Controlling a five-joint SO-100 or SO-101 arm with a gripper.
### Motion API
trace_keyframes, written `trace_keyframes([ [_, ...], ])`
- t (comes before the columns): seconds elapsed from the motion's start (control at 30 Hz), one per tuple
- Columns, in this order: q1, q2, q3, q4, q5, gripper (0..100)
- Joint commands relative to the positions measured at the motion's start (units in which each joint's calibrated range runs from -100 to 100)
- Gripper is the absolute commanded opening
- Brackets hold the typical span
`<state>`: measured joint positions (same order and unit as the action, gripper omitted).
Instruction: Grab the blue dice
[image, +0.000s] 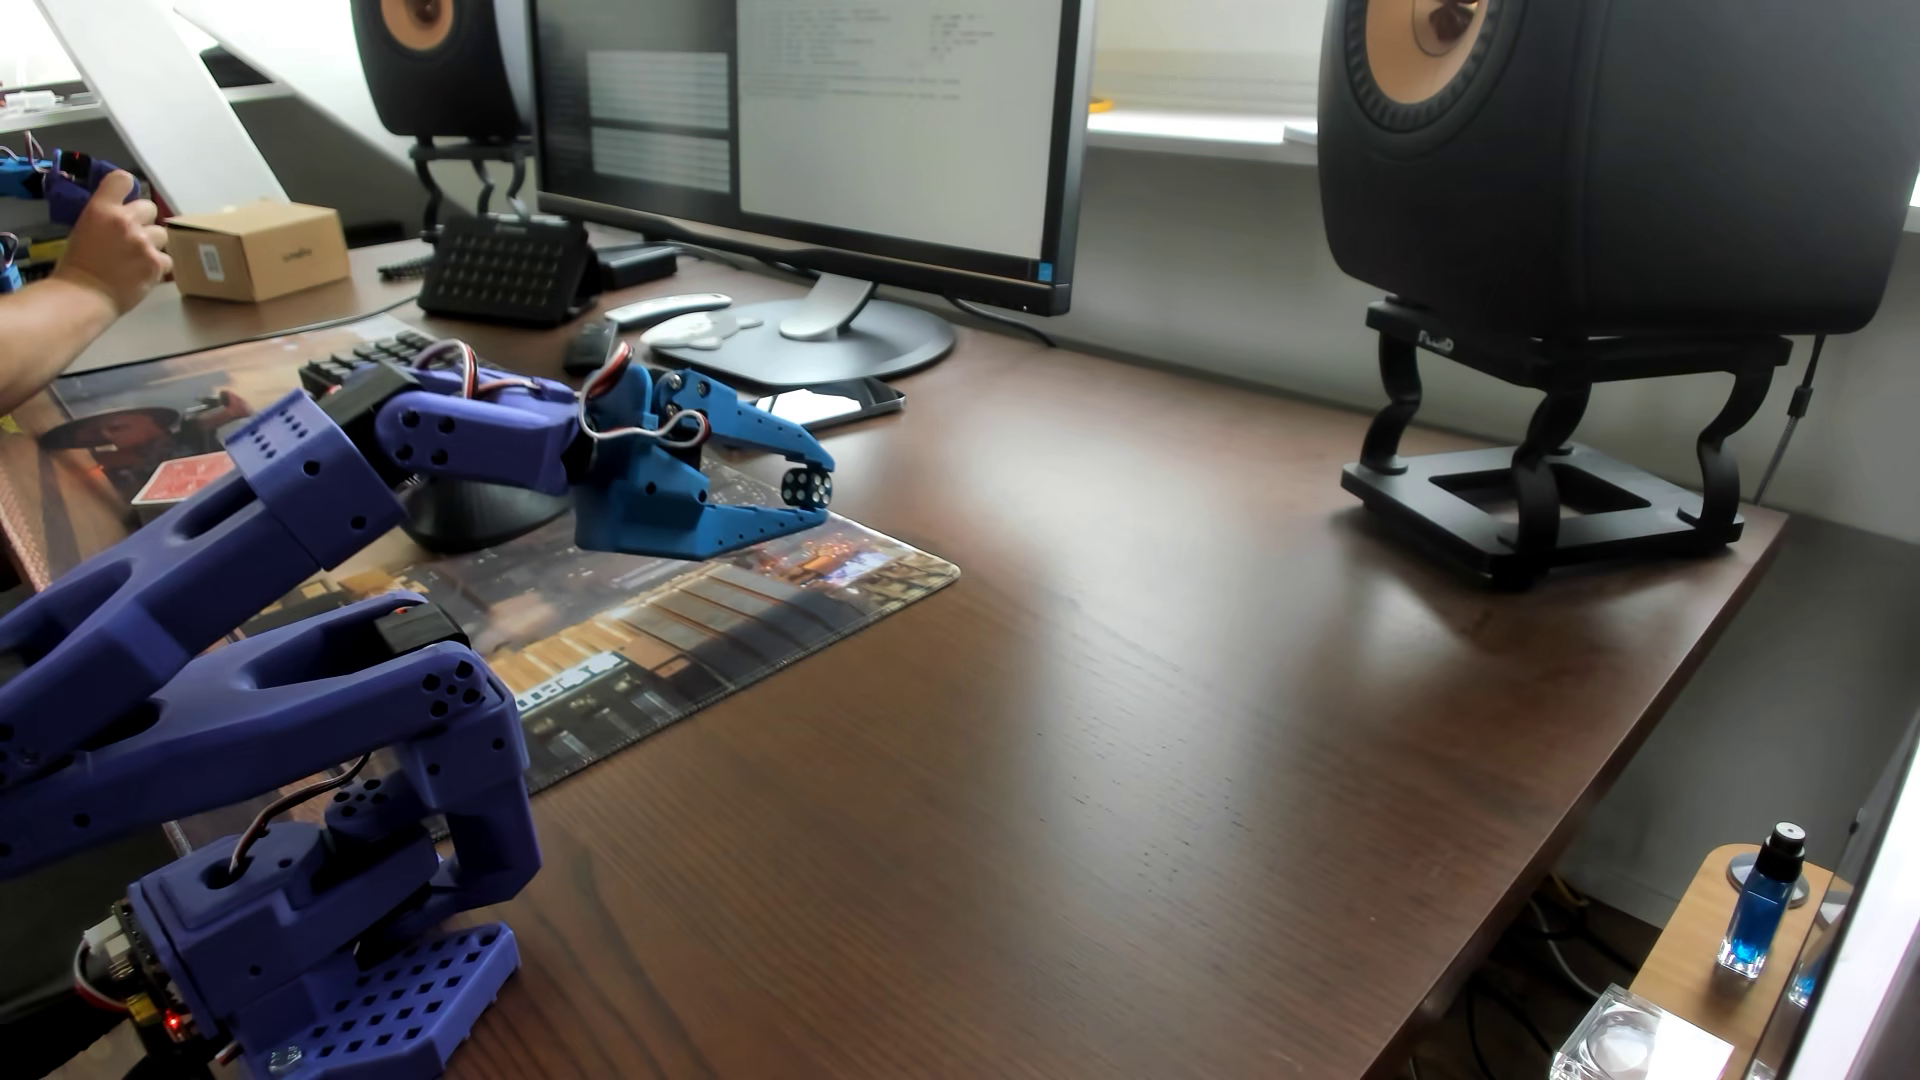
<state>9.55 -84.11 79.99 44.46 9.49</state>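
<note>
Dice (806, 486) sits pinched at the very tips of the jaws, upper finger above it and lower finger below, held in the air over the mat (665, 623) near the surface's left side. The gripper (812, 488) points toward the right edge, so the grasp looks made; the hold is shallow and could slip.

Bare desk (1091, 727) lies open rightward, apparently until the speaker stand (1548, 488).

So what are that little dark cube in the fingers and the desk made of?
The blue dice looks like glossy hard plastic: near-black, rounded corners, white pips catching light. The desk looks like dark wood or wood veneer, with visible grain and a soft sheen; which one, the picture cannot settle.
</note>
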Motion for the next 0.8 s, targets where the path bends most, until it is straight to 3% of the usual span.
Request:
trace_keyframes([
  [0.0, 6.41, -1.24, 1.02, -9.36, -1.50, 2],
  [0.37, 9.11, -1.99, 4.73, -11.24, -1.55, 1],
  [0.57, 1.17, -1.99, 8.98, -11.24, 2.08, 2],
  [0.77, -6.85, -1.40, 8.98, -11.07, 1.81, 2],
])
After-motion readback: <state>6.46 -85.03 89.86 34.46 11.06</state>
